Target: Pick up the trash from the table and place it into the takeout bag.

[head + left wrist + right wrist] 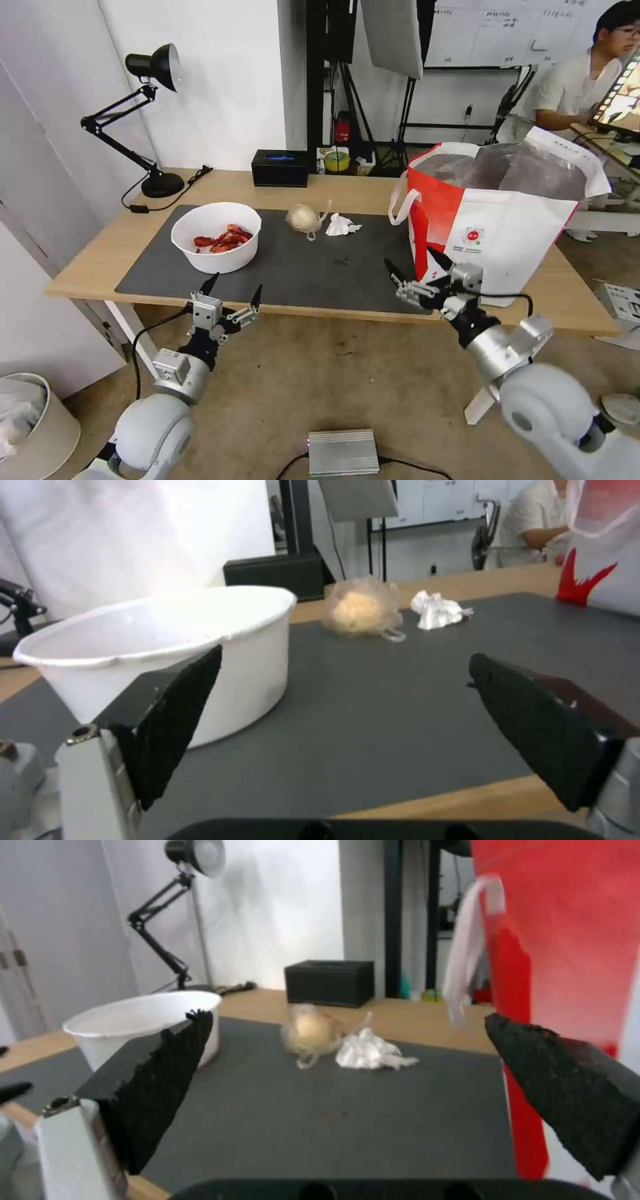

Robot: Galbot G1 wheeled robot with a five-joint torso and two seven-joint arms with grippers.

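Observation:
On the dark grey mat (300, 267) of the table (100, 250) stand a white bowl of red shells (216, 237), a knotted beige plastic-wrapped ball (303, 218) and a crumpled white tissue (340, 226). The takeout bag (497, 223), white with a red side, stands open at the table's right end. My left gripper (233, 291) is open at the table's front edge, just in front of the bowl (167, 645). My right gripper (413, 265) is open over the mat's front right corner, beside the bag's red side (553, 940). The ball (310, 1030) and tissue (370, 1052) lie farther in.
A black desk lamp (143, 113) stands at the table's back left with its cable. A black box (280, 167) sits at the back edge. A silver box (343, 452) lies on the floor and a bin (27, 427) stands at the lower left.

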